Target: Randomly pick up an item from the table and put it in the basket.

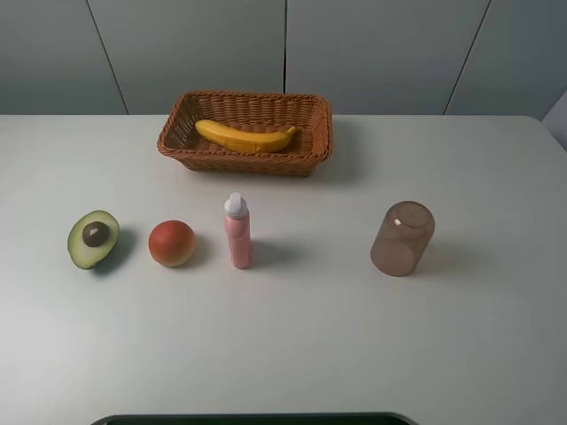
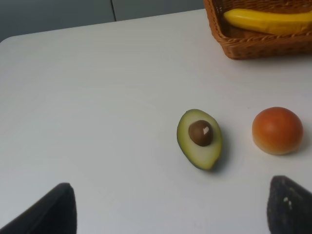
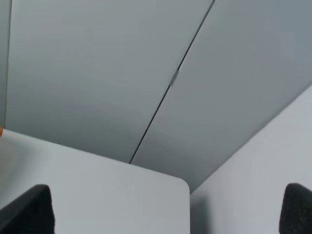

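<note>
The yellow banana [image 1: 245,136] lies inside the orange-brown wicker basket [image 1: 317,140] at the back of the white table [image 1: 292,336]. In the left wrist view the banana [image 2: 270,20] and a corner of the basket [image 2: 243,46] show too. My left gripper [image 2: 170,214] is open and empty, with its dark fingertips [image 2: 48,212] wide apart, well back from the fruit. My right gripper [image 3: 165,209] is open and empty; it faces the wall and the table's far corner. Neither gripper shows in the exterior high view.
A halved avocado [image 1: 93,238] [image 2: 199,138], a round red-orange fruit [image 1: 172,243] [image 2: 277,130], an upright pink bottle [image 1: 237,231] and an upturned brown translucent cup [image 1: 403,238] stand in a row across the table's middle.
</note>
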